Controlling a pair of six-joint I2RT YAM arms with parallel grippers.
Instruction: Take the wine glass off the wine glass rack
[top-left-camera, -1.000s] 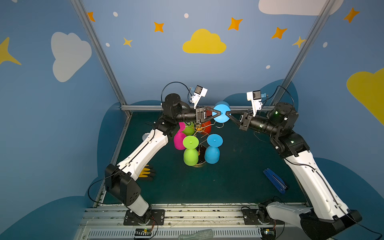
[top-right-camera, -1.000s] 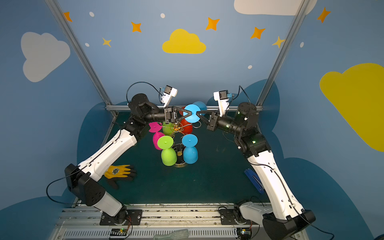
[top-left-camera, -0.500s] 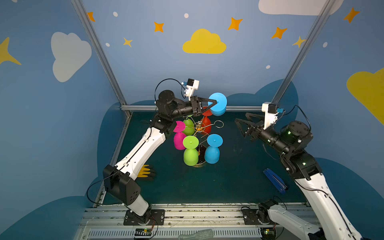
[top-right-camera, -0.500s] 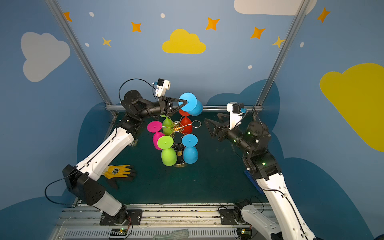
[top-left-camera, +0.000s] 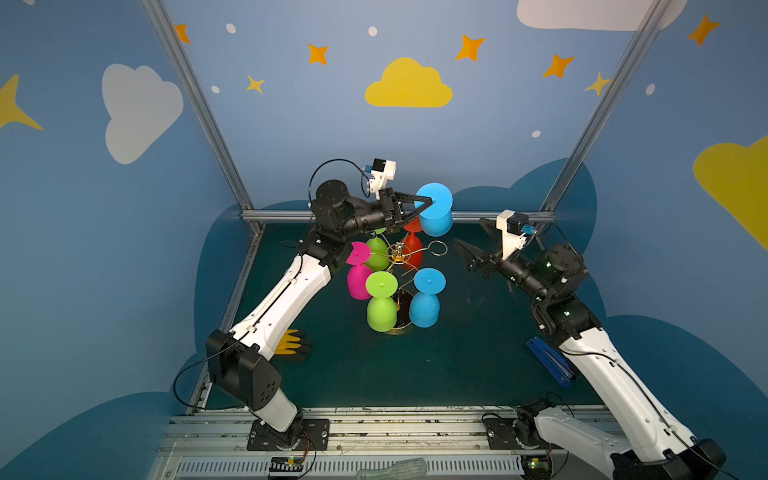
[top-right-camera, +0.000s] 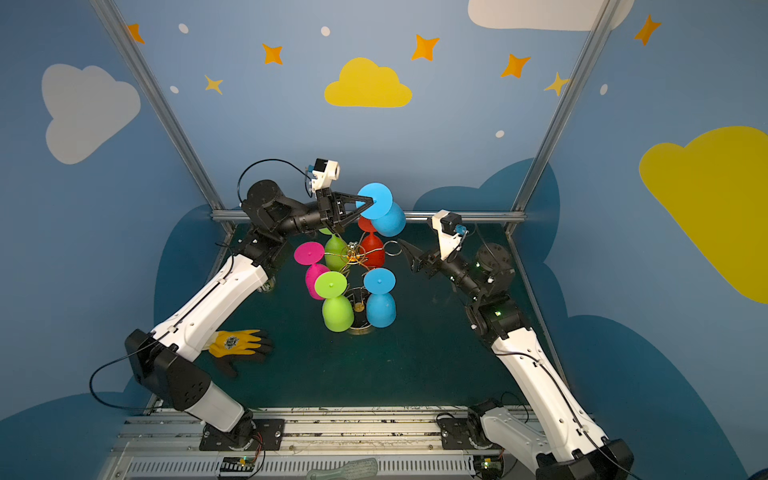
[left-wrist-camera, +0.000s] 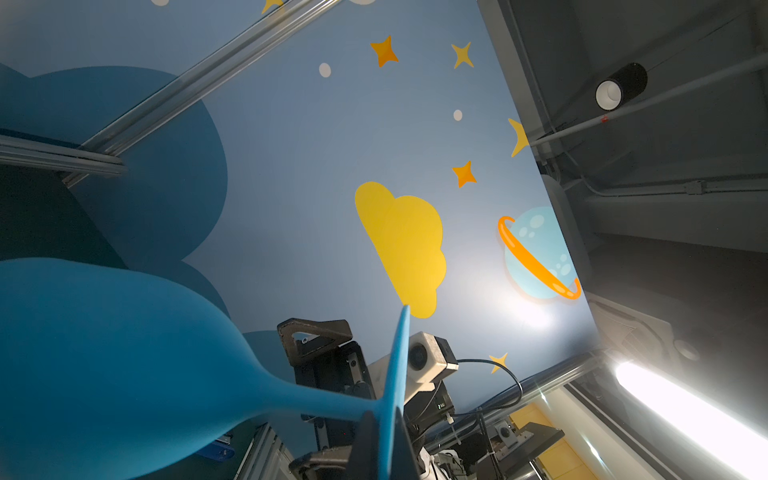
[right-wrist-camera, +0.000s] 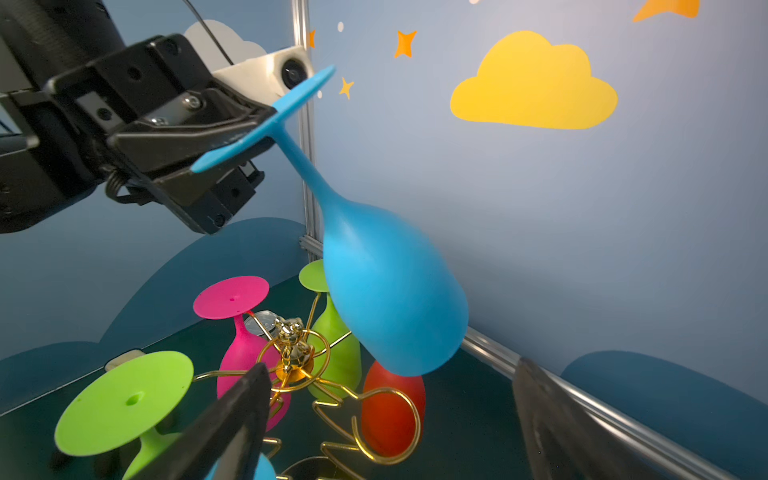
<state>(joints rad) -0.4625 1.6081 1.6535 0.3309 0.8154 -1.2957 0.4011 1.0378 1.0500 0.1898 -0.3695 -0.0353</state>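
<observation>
Pinching wine glass foot, left tool, plain from right wrist

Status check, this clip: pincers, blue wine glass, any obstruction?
Left pincer shut on blue wine glass by foot. Right pincer open, empty. Glass hangs bowl-down, clear above wine glass rack. Red wine glass close under its bowl.

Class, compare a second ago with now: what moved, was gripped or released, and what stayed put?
The right gripper let go of the blue wine glass, opened and drew back to the right. The left gripper, still shut on the glass's foot, moved it a little up and to the left. The rack, its five hanging glasses and the yellow glove stayed put.
</observation>
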